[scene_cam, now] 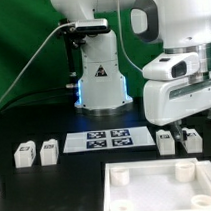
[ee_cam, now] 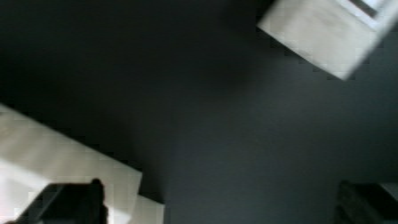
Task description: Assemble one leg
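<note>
Exterior view: the jaws hover over the tabletop [scene_cam: 57, 181], near a leg [scene_cam: 165, 141] and the white tray-like piece. Wrist view shows the jaws spread apart.

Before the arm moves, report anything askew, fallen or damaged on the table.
Nothing stands out. Four small white plastic block legs sit in a row, two each side of the marker board; the large white square tray-like piece lies flat. No damage shows.
</note>
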Controlling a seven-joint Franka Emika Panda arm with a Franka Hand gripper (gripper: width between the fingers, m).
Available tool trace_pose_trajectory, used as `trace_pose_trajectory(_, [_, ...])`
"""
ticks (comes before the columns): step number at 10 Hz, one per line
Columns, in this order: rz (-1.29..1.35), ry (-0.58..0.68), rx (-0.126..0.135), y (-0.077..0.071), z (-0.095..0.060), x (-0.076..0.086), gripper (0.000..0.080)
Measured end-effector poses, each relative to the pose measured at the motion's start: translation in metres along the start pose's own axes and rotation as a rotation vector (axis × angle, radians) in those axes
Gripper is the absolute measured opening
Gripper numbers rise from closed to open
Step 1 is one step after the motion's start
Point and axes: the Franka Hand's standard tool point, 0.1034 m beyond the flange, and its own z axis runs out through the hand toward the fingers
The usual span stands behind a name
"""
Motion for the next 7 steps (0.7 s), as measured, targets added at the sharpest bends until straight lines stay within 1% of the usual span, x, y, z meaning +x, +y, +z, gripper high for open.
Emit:
trace_pose_trajectory(2, [0.160,0.000,0.012,0.001,0.000,0.000,0.0649])
trace_pose_trajectory(3, [0.257,-0.003,0.020,-0.002,0.000,0.000,0.0649])
trace_pose_trajectory(4, [0.454,-0.029,0.028,-0.012,0.001,-0.003,0.0649])
trace_pose_trajectory(5, [0.471,-0.038,0.028,-0.015,0.000,-0.004,0.0649])
trace_pose_trajectory(6, [0.406,-0.030,0.028,-0.007,0.002,-0.009,0.0649])
trace_pose_trajectory(7, [0.423,-0.029,0.028,-0.008,0.002,-0.008,0.0649])
